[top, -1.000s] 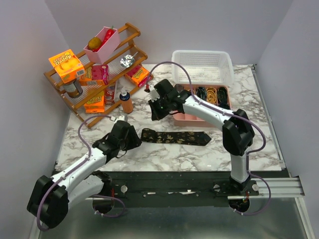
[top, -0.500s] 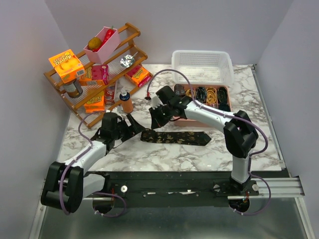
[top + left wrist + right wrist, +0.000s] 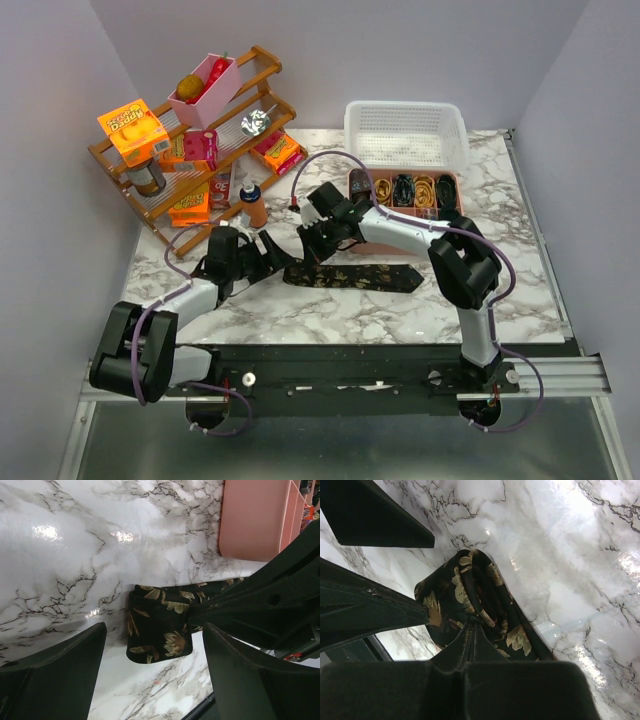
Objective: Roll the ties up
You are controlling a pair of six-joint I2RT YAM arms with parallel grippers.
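Black-gold, one tie (image 3: 350, 275) lies flat; right gripper (image 3: 471, 625) clenched at its fold, left gripper (image 3: 152, 650) released.

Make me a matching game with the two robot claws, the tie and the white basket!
1. left gripper
2. right gripper
3. tie
4. white basket

A. at the far edge of the table
B. shut, pinching the tie
C. open wide
D. lying on the table, one end rolled

Pairs: 1-C, 2-B, 3-D, 4-A
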